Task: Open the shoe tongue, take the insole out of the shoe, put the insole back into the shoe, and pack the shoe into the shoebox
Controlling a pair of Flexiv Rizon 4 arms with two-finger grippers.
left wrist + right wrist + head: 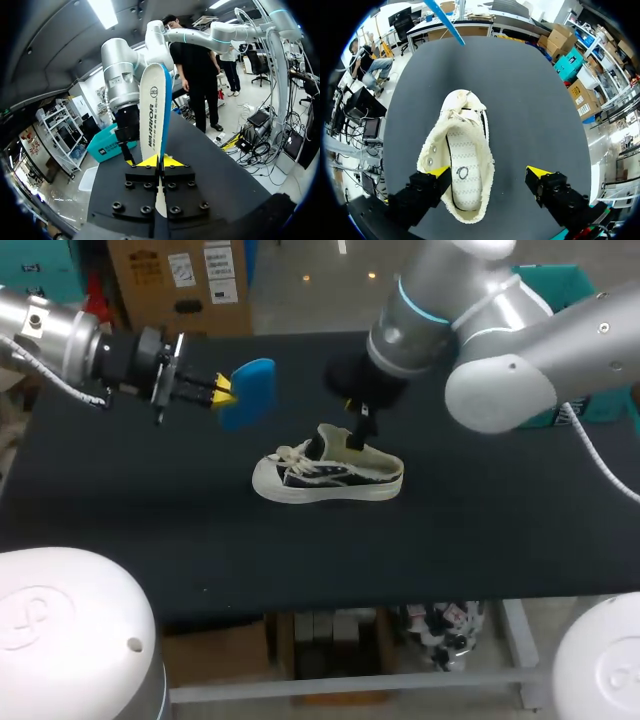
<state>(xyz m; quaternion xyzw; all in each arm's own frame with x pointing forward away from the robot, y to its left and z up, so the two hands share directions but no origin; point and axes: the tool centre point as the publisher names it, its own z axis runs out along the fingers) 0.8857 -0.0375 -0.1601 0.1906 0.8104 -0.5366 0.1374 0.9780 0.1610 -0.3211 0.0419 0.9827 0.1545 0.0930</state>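
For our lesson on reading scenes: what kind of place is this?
Probably a robotics test bench: left gripper holding a blue insole, right gripper over a shoe, on a black table.

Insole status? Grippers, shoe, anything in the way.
Left gripper shut on insole, held off the table. Right gripper open over the shoe heel. Shoe upright, insole out. Nothing between insole and shoe.

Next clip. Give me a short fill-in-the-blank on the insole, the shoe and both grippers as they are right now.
1. The left gripper holds the insole above the table; the insole's edge is coloured ____.
2. The right gripper, at the heel of the shoe, has its fingers ____.
3. In the head view, the shoe's toe points to the view's ____.

Missing words: blue; open; left.
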